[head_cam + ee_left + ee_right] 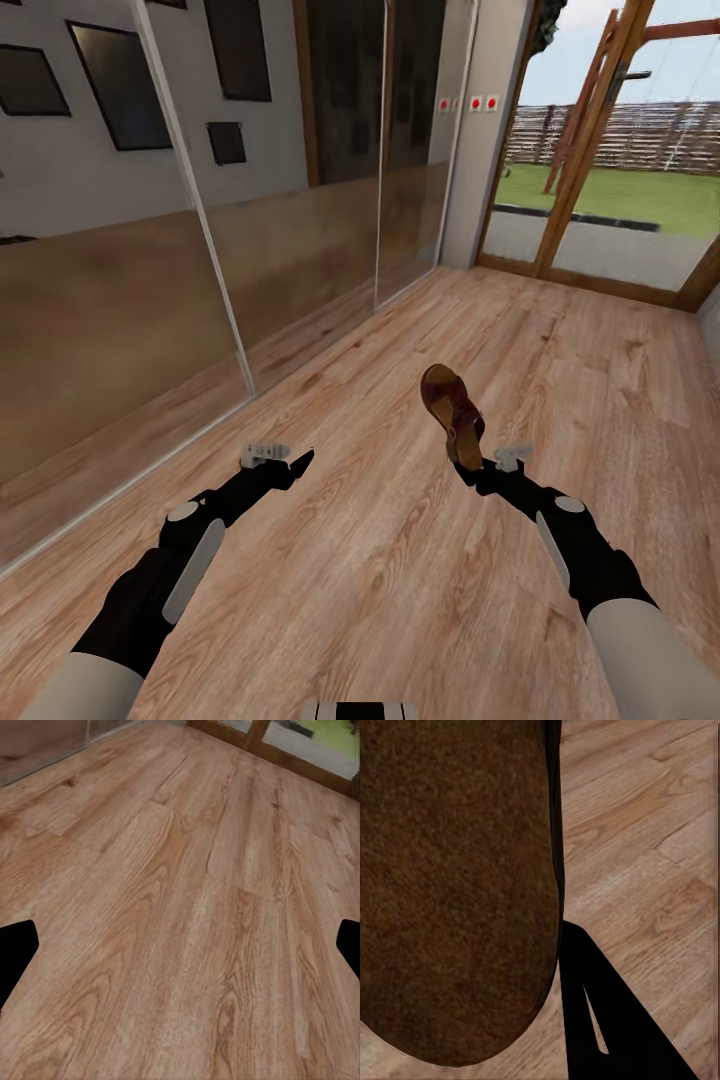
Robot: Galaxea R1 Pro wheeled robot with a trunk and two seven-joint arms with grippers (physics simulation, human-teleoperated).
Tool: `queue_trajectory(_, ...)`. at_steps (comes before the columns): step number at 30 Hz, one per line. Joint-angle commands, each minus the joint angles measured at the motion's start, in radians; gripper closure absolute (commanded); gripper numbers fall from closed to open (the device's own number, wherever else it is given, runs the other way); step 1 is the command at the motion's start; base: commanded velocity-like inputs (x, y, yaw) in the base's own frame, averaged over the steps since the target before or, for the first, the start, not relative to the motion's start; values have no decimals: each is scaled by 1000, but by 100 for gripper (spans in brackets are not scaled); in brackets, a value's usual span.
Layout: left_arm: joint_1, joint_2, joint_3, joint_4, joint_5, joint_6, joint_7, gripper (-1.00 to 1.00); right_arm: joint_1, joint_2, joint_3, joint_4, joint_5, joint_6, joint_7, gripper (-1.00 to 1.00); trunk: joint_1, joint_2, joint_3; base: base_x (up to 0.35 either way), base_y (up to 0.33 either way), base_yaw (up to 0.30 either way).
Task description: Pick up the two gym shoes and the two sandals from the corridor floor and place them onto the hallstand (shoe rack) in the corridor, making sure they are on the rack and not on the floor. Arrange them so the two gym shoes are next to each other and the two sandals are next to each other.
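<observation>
One dark brown sandal [452,410] with a tan footbed hangs above the corridor floor [400,560], held upright by its heel end in my right gripper [470,468], which is shut on it. In the right wrist view the sandal's brown sole [457,885] looms close, with one black finger [607,1012] beside it. My left gripper [290,462] is open and holds nothing; its two dark fingertips [16,949] frame bare wood planks [187,907]. The gym shoes and the hallstand are out of view.
Tall mirrored sliding panels [150,250] run along the left wall. A wood-framed glass door [600,150] to a lawn stands at the far right. A grey pillar [480,130] with red switches stands between them.
</observation>
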Motion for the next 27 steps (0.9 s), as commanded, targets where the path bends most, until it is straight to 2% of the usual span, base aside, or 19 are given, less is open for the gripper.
queue_trajectory(1, 0, 1, -1, -1, 10, 7, 0, -100, 0, 1, -4, -2, 8, 6, 6, 100, -1, 0, 5, 0, 0, 0)
queue_trajectory(27, 0, 2, 1, -1, 10, 7, 0, -100, 0, 1, -4, -2, 8, 6, 6, 100, -16, 13, 148, 0, 0, 0)
